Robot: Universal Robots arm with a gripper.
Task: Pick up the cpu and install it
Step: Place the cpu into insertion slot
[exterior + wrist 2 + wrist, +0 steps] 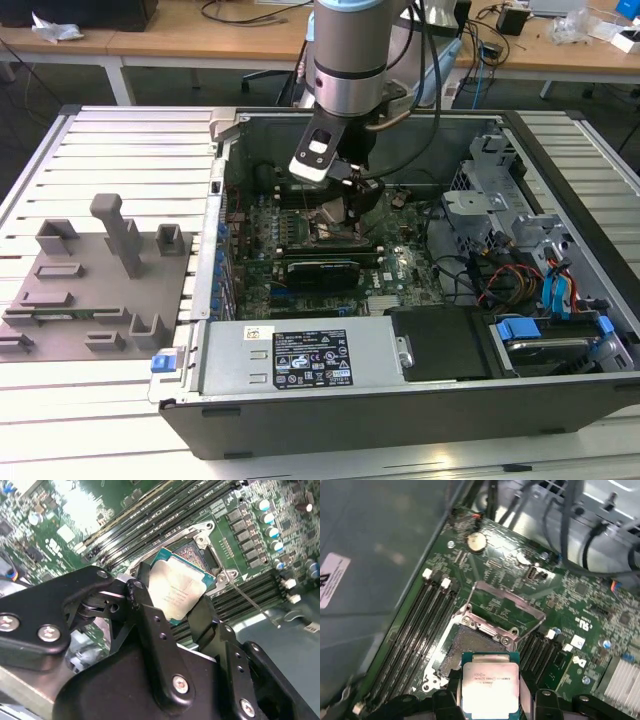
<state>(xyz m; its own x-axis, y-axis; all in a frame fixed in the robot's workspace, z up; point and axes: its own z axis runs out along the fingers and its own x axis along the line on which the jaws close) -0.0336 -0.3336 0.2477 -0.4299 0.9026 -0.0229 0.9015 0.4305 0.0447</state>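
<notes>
The gripper (175, 600) is clenched on the cpu (177, 586), its black fingers (147, 615) pressing two opposite edges. The chip hangs close over the open socket (470, 647) on the motherboard (580, 605), toward the far middle of the computer case (400, 395) in the exterior view; whether it touches the socket I cannot tell. It looks thin, light, stiff and fragile, and its smooth metal top plate offers little purchase. I judge the narrow side edges the right hold, with gentle pressure and the underside left untouched.
</notes>
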